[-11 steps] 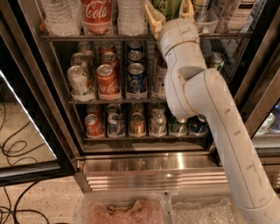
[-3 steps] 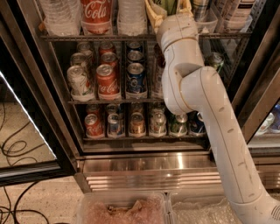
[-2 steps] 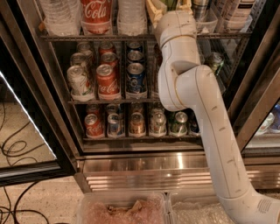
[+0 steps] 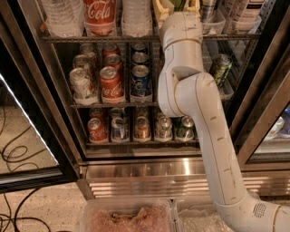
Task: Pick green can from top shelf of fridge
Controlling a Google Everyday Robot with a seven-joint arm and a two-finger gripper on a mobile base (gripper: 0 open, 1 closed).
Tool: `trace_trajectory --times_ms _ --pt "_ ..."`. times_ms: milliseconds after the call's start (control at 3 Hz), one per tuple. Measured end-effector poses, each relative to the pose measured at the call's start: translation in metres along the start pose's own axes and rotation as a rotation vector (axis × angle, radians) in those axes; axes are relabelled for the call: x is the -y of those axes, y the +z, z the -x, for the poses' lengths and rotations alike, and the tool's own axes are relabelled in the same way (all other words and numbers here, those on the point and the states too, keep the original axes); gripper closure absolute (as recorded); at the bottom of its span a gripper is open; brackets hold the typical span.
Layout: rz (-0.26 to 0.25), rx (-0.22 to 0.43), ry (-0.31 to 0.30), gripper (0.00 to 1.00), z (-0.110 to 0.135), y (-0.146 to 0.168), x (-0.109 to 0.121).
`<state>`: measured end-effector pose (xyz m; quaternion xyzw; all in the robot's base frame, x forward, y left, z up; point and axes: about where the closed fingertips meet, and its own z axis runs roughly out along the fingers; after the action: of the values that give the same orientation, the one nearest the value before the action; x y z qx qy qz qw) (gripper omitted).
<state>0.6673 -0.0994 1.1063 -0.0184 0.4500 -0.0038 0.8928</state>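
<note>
The fridge (image 4: 181,170) stands open in front of me, with wire racks of drinks and a ribbed steel base. My white arm reaches up to the top shelf (image 4: 104,39). My gripper (image 4: 179,5) is at the top edge of the view, just right of the middle of that shelf. Only a sliver of the green can (image 4: 180,3) shows at the gripper; the rest is cut off by the frame's top edge. I cannot tell whether it is gripped.
A Coca-Cola bottle (image 4: 99,13) and water bottles (image 4: 61,16) stand left of the gripper. A small dark olive-green can (image 4: 220,68) leans on the middle rack, right of my arm. The glass door (image 4: 27,136) hangs open at left. Clear bins (image 4: 127,217) sit below.
My arm's elbow and lower links have swung left, so the arm stands more upright in front of the racks. The gripper has stayed at the top shelf.
</note>
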Motion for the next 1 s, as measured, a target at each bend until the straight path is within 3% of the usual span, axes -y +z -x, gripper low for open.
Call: trace_trajectory --times_ms 667,1000 --pt "-0.011 0.012 0.012 1.00 0.002 -0.001 0.000" --pt "0.001 0.048 0.020 1.00 0.017 -0.004 -0.001"
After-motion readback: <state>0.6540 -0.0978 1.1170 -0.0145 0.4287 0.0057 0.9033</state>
